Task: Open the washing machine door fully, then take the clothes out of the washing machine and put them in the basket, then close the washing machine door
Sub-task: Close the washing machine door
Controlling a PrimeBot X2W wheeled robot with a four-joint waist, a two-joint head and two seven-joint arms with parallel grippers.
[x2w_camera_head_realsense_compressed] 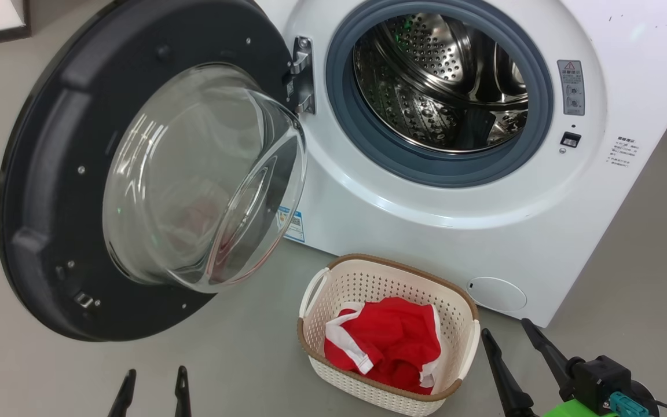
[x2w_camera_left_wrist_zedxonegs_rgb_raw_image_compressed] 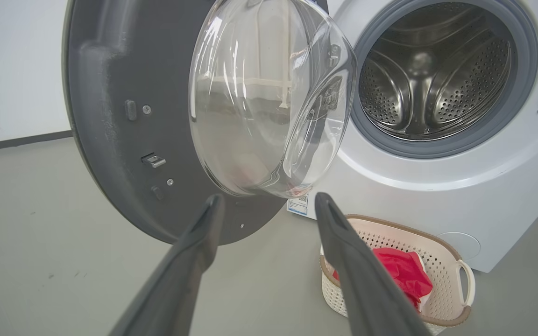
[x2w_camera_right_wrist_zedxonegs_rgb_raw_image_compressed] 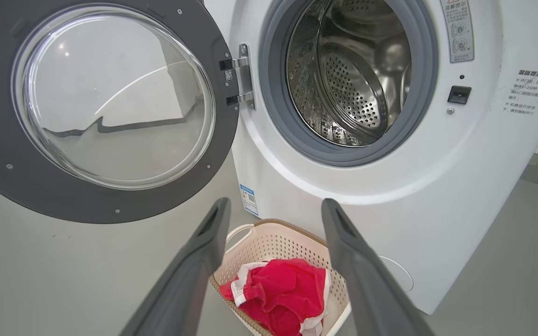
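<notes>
1. The washing machine (x2w_camera_head_realsense_compressed: 426, 231) – white front-loader, far right. A grey rubber ring (x2w_camera_head_realsense_compressed: 368, 145) frames the perforated steel drum (x2w_camera_head_realsense_compressed: 443, 81). There is a small round flap (x2w_camera_head_realsense_compressed: 495, 293) low on the front and a blue label (x2w_camera_head_realsense_compressed: 294, 226) at the lower left corner.
2. The washing machine door (x2w_camera_head_realsense_compressed: 50, 174) – swung wide open to the left on its hinge (x2w_camera_head_realsense_compressed: 303, 75). Its inner face and bulging glass bowl (x2w_camera_head_realsense_compressed: 194, 174) are turned toward the near side.
3. The basket (x2w_camera_head_realsense_compressed: 380, 263) – cream, with a brown rim. It stands on the grey floor (x2w_camera_head_realsense_compressed: 241, 359) just in front of the machine, below the drum mouth and left of the flap.
4. The clothes (x2w_camera_head_realsense_compressed: 391, 341) – red with white trim, heaped inside the basket.
5. Left gripper (x2w_camera_head_realsense_compressed: 156, 370) – near left, low, apart from the door. Its fingers are spread wide and hold nothing.
6. Right gripper (x2w_camera_head_realsense_compressed: 506, 326) – near right, just right of the basket. Its fingers are spread wide and hold nothing.
</notes>
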